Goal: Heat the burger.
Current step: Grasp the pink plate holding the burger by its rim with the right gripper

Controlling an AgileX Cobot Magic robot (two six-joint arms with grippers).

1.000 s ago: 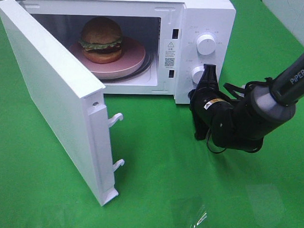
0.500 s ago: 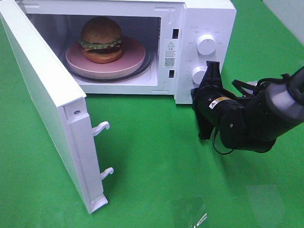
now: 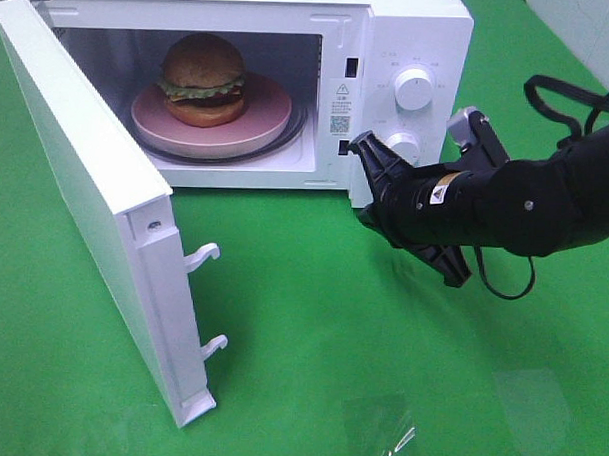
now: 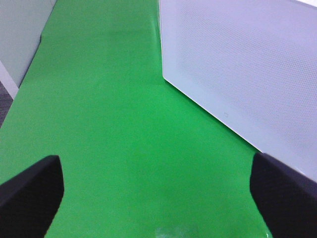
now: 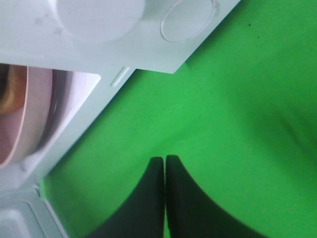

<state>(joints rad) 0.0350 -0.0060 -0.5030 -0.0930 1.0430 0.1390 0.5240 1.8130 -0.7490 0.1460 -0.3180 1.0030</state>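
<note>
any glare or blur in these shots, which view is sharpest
Exterior high view is sharpest, with a pale glare patch on the green table cloth at the front. Right wrist view is soft: the white microwave's round dials are blurred. Left wrist view shows the white perforated microwave door slightly soft.

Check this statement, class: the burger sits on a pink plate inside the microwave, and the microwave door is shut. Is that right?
Not quite. The burger does sit on the pink plate inside the microwave, but the door is wide open, swung out to the left. The exterior high view shows it.
</note>
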